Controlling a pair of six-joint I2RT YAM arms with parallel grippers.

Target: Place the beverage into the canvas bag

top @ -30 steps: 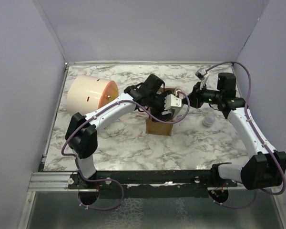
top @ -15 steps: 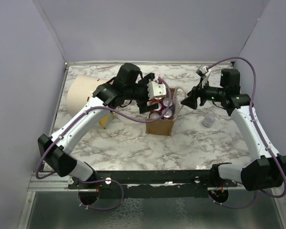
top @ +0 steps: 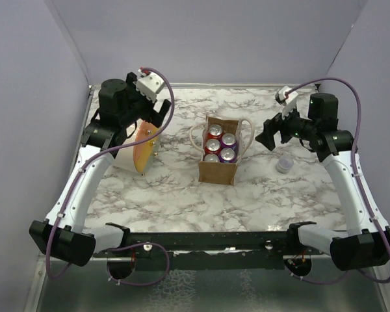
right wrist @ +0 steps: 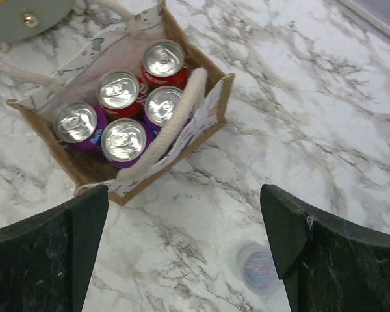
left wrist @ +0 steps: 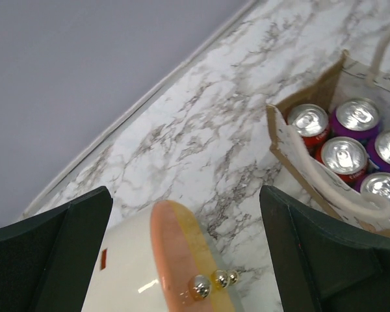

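The canvas bag (top: 218, 171) stands upright at the table's middle, its cream handles drooping to both sides. Several red and purple beverage cans (top: 220, 145) stand upright inside it, tops showing. The left wrist view has the bag (left wrist: 281, 132) and cans (left wrist: 342, 135) at its right edge. The right wrist view looks down into the bag (right wrist: 204, 119) at the cans (right wrist: 119, 90). My left gripper (top: 151, 116) (left wrist: 188, 260) hangs open above the cream cylinder, well left of the bag. My right gripper (top: 268, 132) (right wrist: 185, 253) is open and empty, right of the bag.
A large cream cylinder with an orange disc end (top: 143, 147) (left wrist: 177, 255) lies on its side at the left, small gold balls on its face. A small translucent round cup (top: 284, 164) (right wrist: 260, 268) sits on the marble right of the bag. Purple walls enclose the table.
Both arms have pulled away from the bag, the left swinging far left over the cylinder, the right backing off right. The right gripper went from shut to open. The cans now show.
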